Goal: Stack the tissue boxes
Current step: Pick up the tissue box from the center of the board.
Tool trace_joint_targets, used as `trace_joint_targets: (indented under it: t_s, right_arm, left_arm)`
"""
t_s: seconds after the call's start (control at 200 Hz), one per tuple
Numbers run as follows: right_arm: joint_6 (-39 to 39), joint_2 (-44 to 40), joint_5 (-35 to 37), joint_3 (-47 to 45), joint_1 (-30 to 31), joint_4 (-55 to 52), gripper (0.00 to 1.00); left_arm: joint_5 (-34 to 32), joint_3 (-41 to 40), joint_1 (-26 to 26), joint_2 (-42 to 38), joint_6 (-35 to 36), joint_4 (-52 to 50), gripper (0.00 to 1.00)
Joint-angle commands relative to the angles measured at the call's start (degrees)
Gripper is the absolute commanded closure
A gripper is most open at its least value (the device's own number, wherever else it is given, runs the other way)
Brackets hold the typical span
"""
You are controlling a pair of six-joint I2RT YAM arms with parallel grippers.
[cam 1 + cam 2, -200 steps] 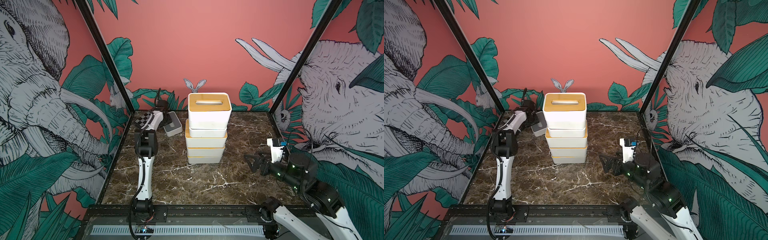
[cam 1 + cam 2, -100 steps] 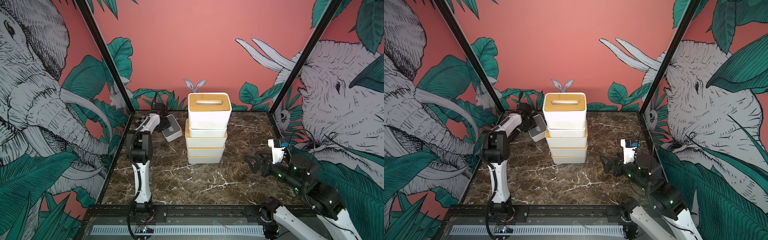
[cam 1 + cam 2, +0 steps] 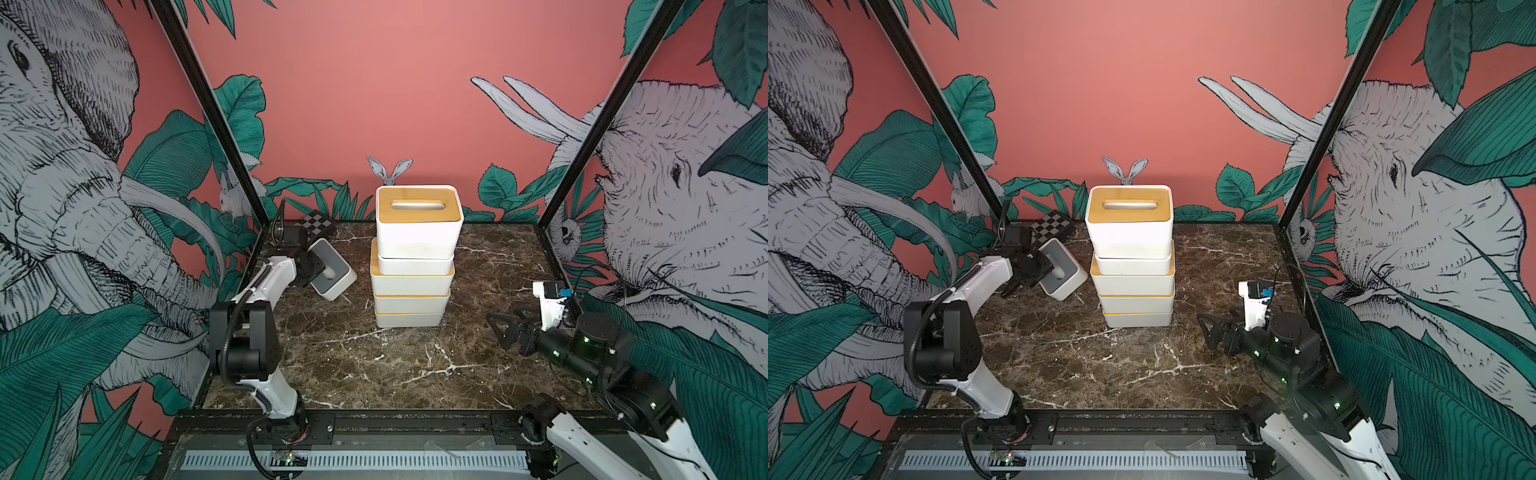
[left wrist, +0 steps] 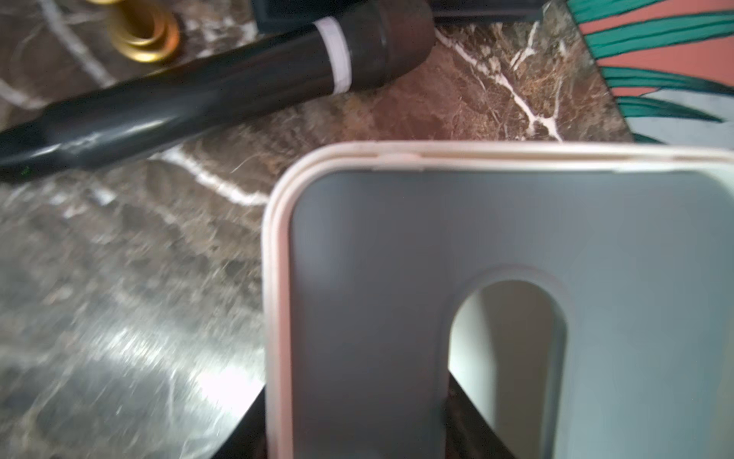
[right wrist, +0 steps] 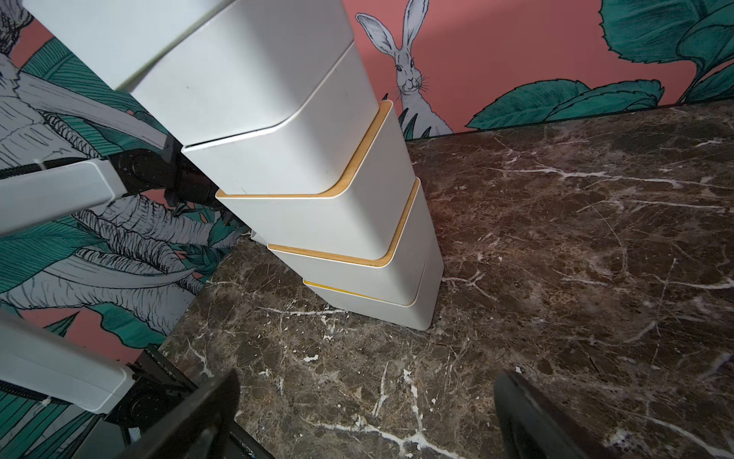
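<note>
Watching from my desk, I took in the marble worktop [image 3: 415, 374] first. Its middle carried the stack of tissue boxes [image 3: 413, 286], set centrally, I judged, so that either arm could reach it. The stack was slightly staggered, with light bamboo lids showing between white bodies. The bamboo-lidded top box [image 3: 419, 216], the tallest, sat a touch off line with those below, and the yellow-lidded bottom box [image 5: 377, 316] rested flat on the marble. Whatever went on next would want a gentle, level set-down.

Just beside the stack, on the left arm's side, the grey-lidded box [image 3: 332, 270] was tipped slightly with its lid leaning back toward the arm, because the left tool [image 3: 309, 270] had it by that end. In the left wrist view dark fingers [image 4: 250, 433] flanked a strip of the lid, one apparently through the oval slot, so I read the left tool as clamped on the box. Whether the box's low corner cleared the worktop I could not tell.

Behind it, in the back corner, the checkerboard case [image 3: 318, 222] lay flat, out of the way and no part of the job. The right tool [image 3: 505, 328] hung high near the right edge, well apart from the stack and aimed at it, jaws spread wide and empty. I supposed it was parked clear, or ready to steady things.
</note>
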Motion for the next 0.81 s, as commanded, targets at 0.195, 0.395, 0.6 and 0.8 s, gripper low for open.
trace_joint_targets:
  t_s: [0.195,0.395,0.6,0.8]
  right_arm:
    - [4.8,-0.3,-5.5,-5.9,0.1,15.7,0.01]
    - [8.5,-2.5,-6.2,-11.9,0.4,23.9,0.01]
    - [8.8,-2.4,-5.7,-13.7,3.6,27.9,0.01]
    - [6.2,0.1,3.6,-15.7,15.4,32.6,0.01]
  left_arm:
    - [4.9,-17.4,0.2,-26.6,-12.3,4.5,0.53]
    - [5.9,-24.8,-0.8,-42.5,-18.3,0.1,0.54]
    - [4.8,-25.4,-4.9,-53.1,-23.1,-6.0,0.54]
    - [-1.0,-24.4,-13.5,-58.3,-29.3,-9.2,0.54]
